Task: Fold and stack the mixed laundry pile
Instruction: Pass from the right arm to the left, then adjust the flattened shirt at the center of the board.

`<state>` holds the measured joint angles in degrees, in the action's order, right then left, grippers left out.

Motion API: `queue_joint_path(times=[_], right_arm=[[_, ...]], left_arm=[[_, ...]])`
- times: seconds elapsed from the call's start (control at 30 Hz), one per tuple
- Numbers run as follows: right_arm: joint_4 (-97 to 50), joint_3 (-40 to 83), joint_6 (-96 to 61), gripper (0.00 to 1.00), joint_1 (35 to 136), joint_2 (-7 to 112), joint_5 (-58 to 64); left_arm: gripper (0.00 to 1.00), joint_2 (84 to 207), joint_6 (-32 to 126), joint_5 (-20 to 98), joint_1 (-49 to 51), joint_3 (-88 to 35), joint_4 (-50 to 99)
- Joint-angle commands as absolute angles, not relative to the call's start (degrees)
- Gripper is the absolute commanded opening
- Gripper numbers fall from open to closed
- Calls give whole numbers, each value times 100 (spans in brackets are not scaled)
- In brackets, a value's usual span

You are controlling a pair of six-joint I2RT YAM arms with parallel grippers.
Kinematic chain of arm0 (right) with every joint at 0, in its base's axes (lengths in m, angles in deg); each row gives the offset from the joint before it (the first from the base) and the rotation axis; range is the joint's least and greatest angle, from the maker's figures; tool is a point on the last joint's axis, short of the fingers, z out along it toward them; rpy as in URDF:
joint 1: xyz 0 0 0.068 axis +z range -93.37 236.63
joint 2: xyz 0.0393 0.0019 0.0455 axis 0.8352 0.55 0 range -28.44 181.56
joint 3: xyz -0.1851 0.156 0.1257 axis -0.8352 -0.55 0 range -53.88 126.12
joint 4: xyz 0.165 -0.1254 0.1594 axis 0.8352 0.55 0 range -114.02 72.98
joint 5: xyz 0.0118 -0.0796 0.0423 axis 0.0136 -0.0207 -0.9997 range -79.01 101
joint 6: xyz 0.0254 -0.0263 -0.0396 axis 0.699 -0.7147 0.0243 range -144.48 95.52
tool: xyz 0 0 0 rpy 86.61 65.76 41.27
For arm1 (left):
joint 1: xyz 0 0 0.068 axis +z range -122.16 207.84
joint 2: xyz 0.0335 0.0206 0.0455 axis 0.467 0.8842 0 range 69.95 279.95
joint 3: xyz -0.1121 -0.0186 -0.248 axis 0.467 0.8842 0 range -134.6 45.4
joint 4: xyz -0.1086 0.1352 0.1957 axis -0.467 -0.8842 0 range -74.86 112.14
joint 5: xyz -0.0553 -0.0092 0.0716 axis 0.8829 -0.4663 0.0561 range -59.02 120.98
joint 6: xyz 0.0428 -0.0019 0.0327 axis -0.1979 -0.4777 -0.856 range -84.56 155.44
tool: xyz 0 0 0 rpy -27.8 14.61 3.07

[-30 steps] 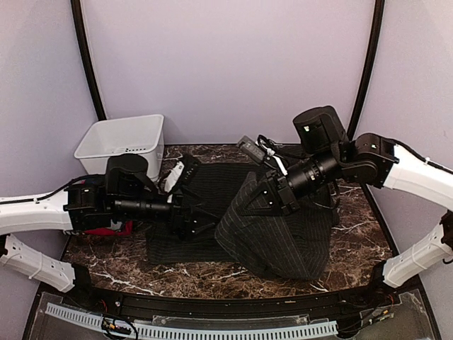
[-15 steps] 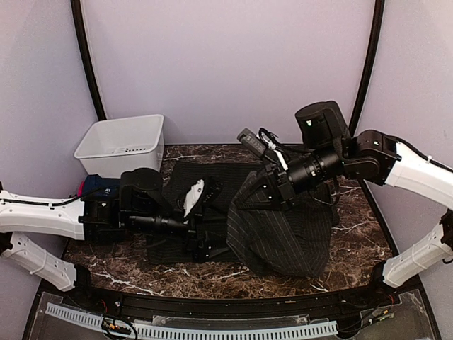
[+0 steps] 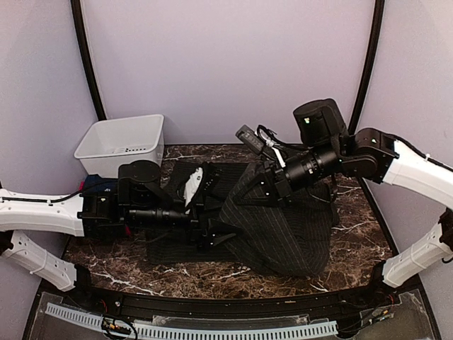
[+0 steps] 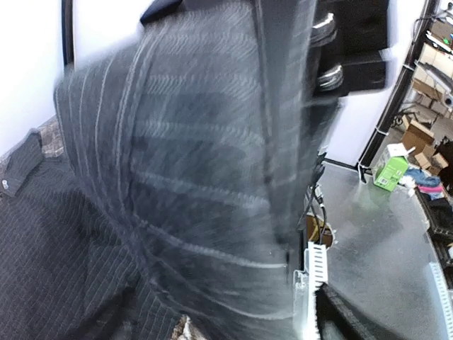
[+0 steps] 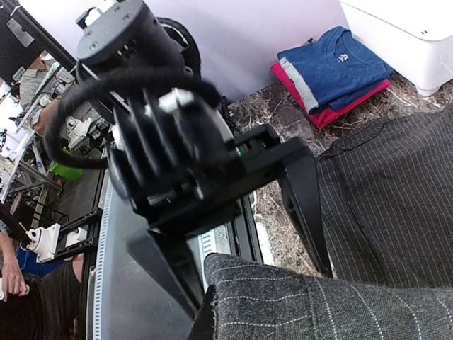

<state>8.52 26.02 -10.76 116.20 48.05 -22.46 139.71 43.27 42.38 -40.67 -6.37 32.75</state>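
The right pincer (image 3: pixel 263 193) is clamped on a raised fold of the pinstriped shirt (image 3: pixel 283 237). The left pincer (image 3: pixel 218 232) has its fingers apart at the hanging edge. The shirt is on the marble table (image 3: pixel 357 223), to the side of the white bin (image 3: pixel 120 138). It looks soft, light and limp, so the hem seems the best hold. The blue T-shirt (image 5: pixel 333 71) lies folded on the red T-shirt (image 5: pixel 315 110), close by the bin.

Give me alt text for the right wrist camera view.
The left gripper, jaws wide open, points at a raised fold of the pinstriped shirt. Behind, a folded blue T-shirt lies on a red T-shirt beside a white bin.
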Motion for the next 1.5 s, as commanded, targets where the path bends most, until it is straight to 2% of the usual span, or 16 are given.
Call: queue_joint_path(times=[0.0,0.03,0.07,0.1,0.17,0.23,0.3,0.33,0.4,0.43,0.6,0.73,0.83,1.0,1.3,1.47], right_arm=[[559,2936,-1182,0,11604,4744,-2330],[560,2950,-1181,0,11599,4761,-2355],[548,2953,-1178,0,11596,4781,-2377],[534,2947,-1173,0,11597,4818,-2410],[444,2884,-1153,1,11576,4819,-2501],[376,2818,-1084,17,11447,4736,-2619],[242,2682,-957,46,11119,4473,-2804],[160,2570,-867,56,10854,4290,-2856],[-37,2313,-659,71,10263,3926,-2837],[-123,2179,-533,75,9957,3829,-2863],[-172,1553,-245,75,9029,4306,-2669],[103,1342,-397,61,8569,5251,-2070],[132,1162,-524,47,8287,6170,-1639],[-28,1044,-569,42,8065,7247,-1324],[345,1154,-945,44,7800,8241,-1039],[481,1045,-1024,48,7812,7587,-1386]], left_arm=[[72,14148,4096,4129,-4054,-896,3328],[58,14140,4066,4178,-4054,-895,3347],[51,14128,3993,4278,-4054,-870,3429],[30,14096,3948,4317,-4054,-855,3528],[4,14051,3878,4416,-4054,-838,3567],[0,13971,3776,4687,-4054,-797,3571],[0,13847,3701,5015,-4066,-708,3549],[0,13778,3675,5217,-4073,-659,3514],[0,13752,3595,5407,-4121,-660,3338],[0,13762,3427,5448,-4180,-679,3178],[0,14179,2786,5405,-4563,-992,2757],[0,14615,2100,4977,-5069,-1346,2368],[0,14932,1620,4685,-5427,-1597,2036],[0,14992,1396,4612,-5565,-1678,2326],[0,14477,1586,4884,-5584,-2074,2816],[0,14562,1635,4743,-5481,-2031,2872]])
